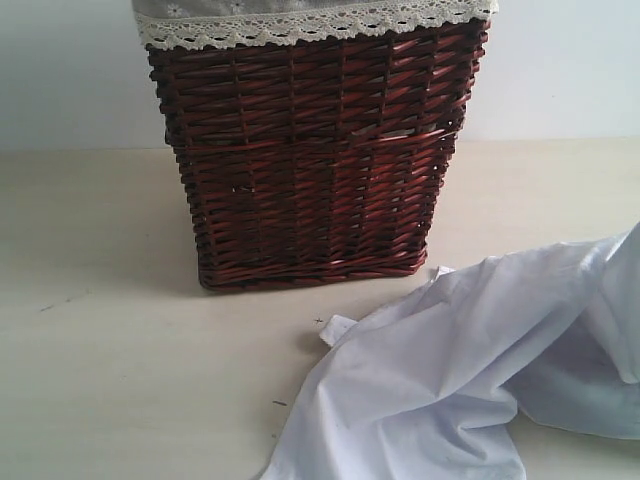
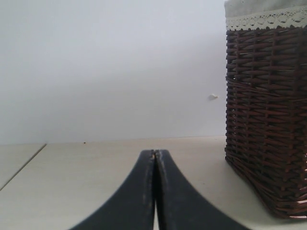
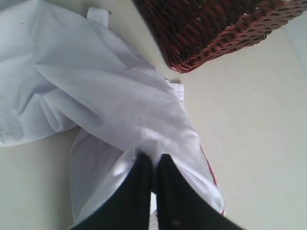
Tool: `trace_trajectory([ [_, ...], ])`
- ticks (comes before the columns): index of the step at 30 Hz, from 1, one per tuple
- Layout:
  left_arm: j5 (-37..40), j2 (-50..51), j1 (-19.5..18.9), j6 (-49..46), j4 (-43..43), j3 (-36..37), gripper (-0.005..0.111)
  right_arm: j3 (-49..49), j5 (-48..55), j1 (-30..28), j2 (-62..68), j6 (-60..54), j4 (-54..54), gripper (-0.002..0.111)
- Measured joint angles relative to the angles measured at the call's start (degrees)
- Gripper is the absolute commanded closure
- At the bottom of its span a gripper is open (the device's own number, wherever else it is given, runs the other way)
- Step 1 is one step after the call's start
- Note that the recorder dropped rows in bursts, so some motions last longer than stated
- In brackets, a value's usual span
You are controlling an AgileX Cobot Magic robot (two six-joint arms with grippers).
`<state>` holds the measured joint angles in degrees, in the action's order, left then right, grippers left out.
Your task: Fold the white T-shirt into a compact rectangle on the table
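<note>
Our left gripper [image 2: 154, 154] has its two dark fingers pressed flat together with nothing between them, and it sits well above the bare table [image 2: 72, 182]; ahead of it we see a plain pale wall [image 2: 110, 67], and off to one side the basket [image 2: 268, 120], dark red-brown wicker with a grey liner [image 2: 264, 12] folded over the rim and edged in white lace; in the exterior view the basket stands upright on the table at centre, toward the back; right of it and nearer the camera lies the shirt [image 1: 450, 380], white and crumpled, spread over the table's near right part, close to the basket's foot but apart from it; a small white tab [image 1: 335, 328] sticks out at the shirt's left edge; toward the right border the cloth rises off the table in a pulled fold; our right gripper [image 3: 153, 160] is clamped on a bunch of that cloth, its fingers closed with the fabric gathered at their tips; beneath the pinched layer a thin red edge [image 3: 211, 175] shows.
</note>
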<state>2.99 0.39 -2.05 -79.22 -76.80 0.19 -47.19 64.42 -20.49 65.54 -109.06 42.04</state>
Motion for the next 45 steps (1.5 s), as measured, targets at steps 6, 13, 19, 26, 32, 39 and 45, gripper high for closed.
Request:
trace_trajectory([
  [6, 0.0, 0.0, 0.0, 0.0, 0.0, 0.0, 0.107, 0.0, -2.0, 0.0, 0.0, 0.64, 1.09, 0.108],
  [13, -1.98, 0.0, 0.0, -0.12, 0.99, 0.0, 0.107, 0.0, -2.49, 0.0, 0.0, 0.99, 1.31, 0.108],
  [19, -2.19, 0.0, 0.0, -1.34, 1.97, 0.0, 0.107, 0.0, -2.63, 0.0, 0.0, 0.99, 1.41, 0.108],
  [26, -4.52, 0.0, 0.0, -15.92, 11.43, 0.0, 0.107, 0.0, -2.74, 0.0, 0.0, 0.99, 1.42, 0.108],
  [32, -3.4, 0.0, 0.0, -11.47, 9.81, 0.0, 0.107, 0.0, -2.74, 0.0, 0.0, 0.99, 1.42, 0.108],
  [39, 16.1, 0.0, 0.0, 13.59, -7.39, 0.0, 0.107, 0.0, -5.08, 0.0, 0.0, 0.99, 1.31, 0.108],
  [45, 18.84, -0.09, 0.0, 14.8, -17.09, 0.0, 0.107, 0.0, -5.57, 0.0, 0.0, 2.8, 1.31, 0.108],
])
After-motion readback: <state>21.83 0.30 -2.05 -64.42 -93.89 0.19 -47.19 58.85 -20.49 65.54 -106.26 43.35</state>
